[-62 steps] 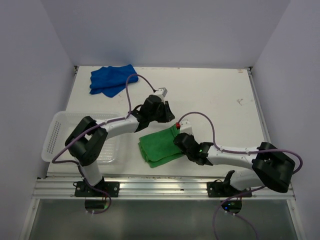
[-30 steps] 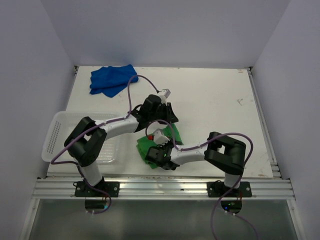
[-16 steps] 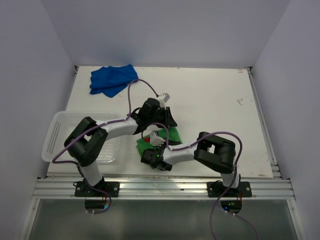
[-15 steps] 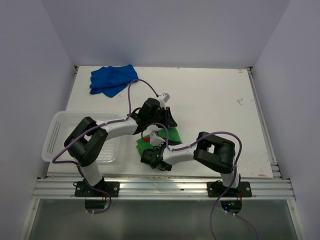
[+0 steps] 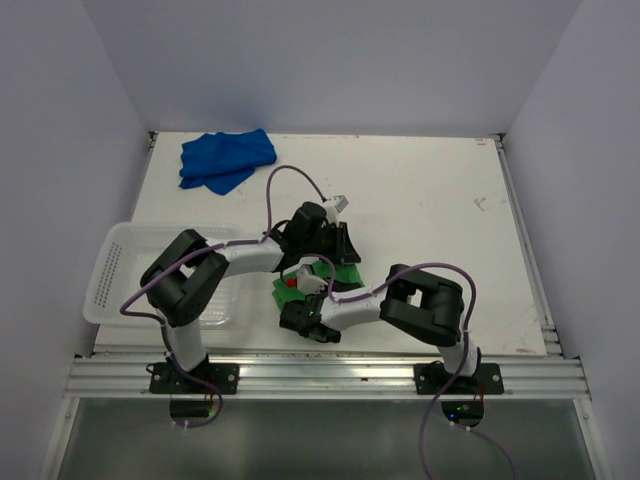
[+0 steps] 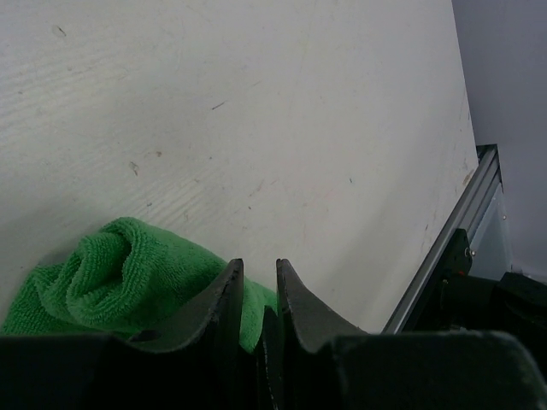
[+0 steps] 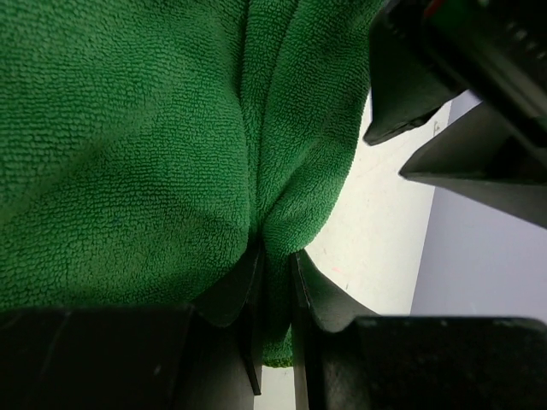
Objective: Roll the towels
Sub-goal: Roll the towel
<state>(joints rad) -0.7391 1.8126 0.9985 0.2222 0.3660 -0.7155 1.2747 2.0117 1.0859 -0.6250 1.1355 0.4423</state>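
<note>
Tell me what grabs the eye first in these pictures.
Both arms crowd over the green towel near the front middle of the table. Only the right gripper pinches a fold of it. The blue towel lies crumpled and untouched at the far left corner, and a white basket sits at the left edge.

The overhead view looks down across the whole worktop (image 5: 430, 190), while both wrist views press close on the green towel (image 7: 128, 128).
</note>
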